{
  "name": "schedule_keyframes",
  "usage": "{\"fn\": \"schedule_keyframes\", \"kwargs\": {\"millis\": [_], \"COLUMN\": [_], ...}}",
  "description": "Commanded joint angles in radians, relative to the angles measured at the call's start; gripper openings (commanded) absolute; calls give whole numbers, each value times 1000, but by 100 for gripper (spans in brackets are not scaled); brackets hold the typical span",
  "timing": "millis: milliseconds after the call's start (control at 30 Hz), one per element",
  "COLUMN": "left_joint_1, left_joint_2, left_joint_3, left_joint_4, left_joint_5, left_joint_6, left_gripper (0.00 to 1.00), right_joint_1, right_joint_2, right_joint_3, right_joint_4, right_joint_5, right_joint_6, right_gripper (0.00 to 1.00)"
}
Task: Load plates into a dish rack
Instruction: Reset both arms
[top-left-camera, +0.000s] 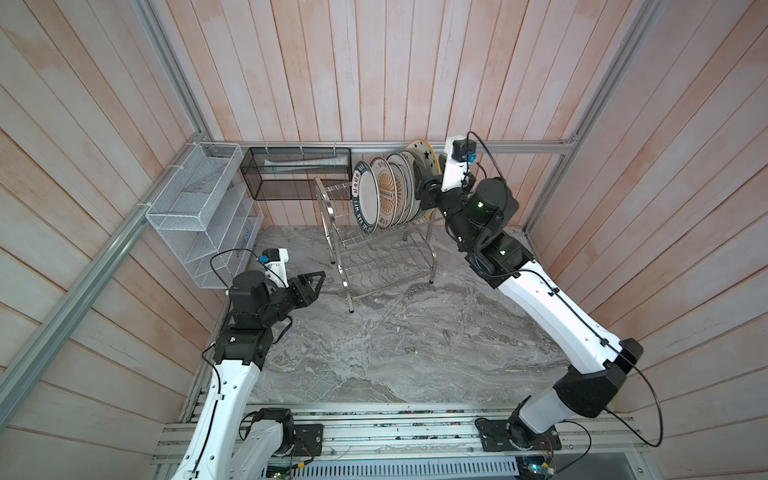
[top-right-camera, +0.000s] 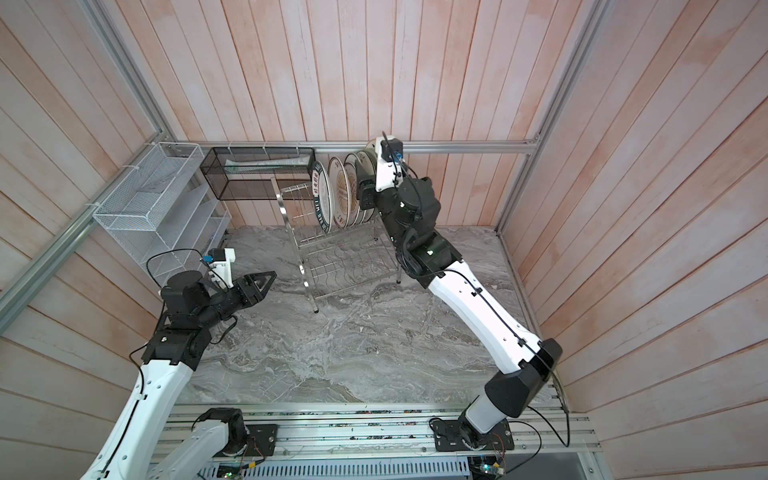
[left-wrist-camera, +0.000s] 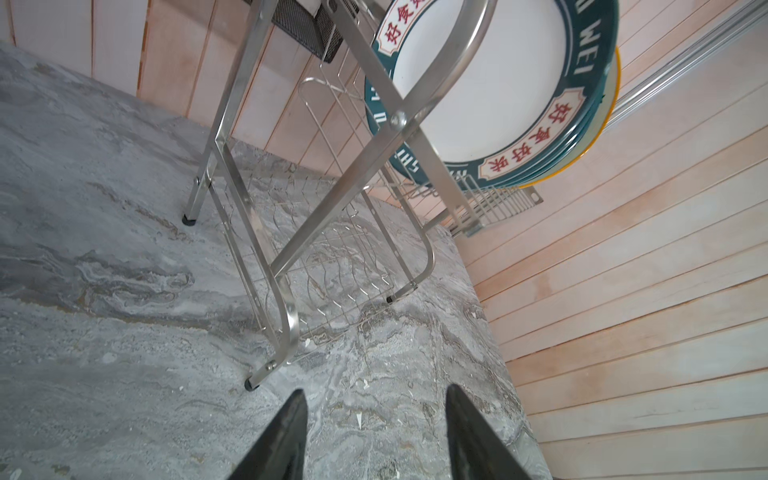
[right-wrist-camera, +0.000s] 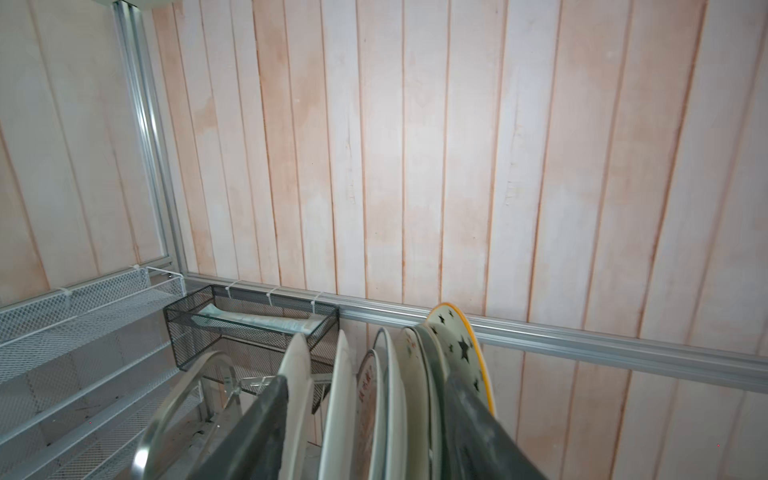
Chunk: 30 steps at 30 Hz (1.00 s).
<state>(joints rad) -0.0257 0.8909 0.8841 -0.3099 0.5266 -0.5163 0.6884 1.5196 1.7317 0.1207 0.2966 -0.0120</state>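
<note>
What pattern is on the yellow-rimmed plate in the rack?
Black stars on cream cover the yellow-rimmed plate. It shows best in the right wrist view.

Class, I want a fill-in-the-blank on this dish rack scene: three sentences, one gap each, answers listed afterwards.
The plates stand on edge in the ____ tier of the dish rack. The plate with black stars has a ____ rim. The left tool hangs ____ over the marble table, holding nothing.
Missing words: upper; yellow; open.
</note>
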Motion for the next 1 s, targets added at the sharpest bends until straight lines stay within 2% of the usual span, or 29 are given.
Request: {"fn": "schedule_keyframes", "kwargs": {"millis": [0, 133, 300, 467, 567, 600, 633, 967], "left_joint_1": [9, 16, 29, 69, 93, 100, 107, 156], "left_joint_2": [32, 70, 98, 111, 110, 108, 107, 100], "left_joint_3": [33, 51, 77, 93, 95, 93, 93, 48], "left_joint_4": [38, 61, 76, 100, 112, 115, 119, 151], "left_joint_5": [-7, -2, -7, 9, 22, 30, 36, 22], "left_joint_6": [33, 37, 41, 33, 21, 18, 15, -22], "left_gripper": [56, 59, 61, 66, 80, 92, 100, 100], "right_joint_1": [-75, -182, -291, -384, -431, -445, -459, -522], "right_joint_2": [-103, -243, -353, -413, -434, -441, -447, -481], "right_joint_3": [-154, -331, -474, -574, -619, -633, -645, -721], "right_joint_4": [79, 87, 41, -3, -20, -25, -30, -52], "right_joint_5": [-7, 10, 48, 58, 57, 54, 51, 78], "right_joint_6": [74, 139, 170, 203, 226, 233, 239, 224], "right_gripper": [61, 61, 62, 70, 91, 98, 98, 98]}}
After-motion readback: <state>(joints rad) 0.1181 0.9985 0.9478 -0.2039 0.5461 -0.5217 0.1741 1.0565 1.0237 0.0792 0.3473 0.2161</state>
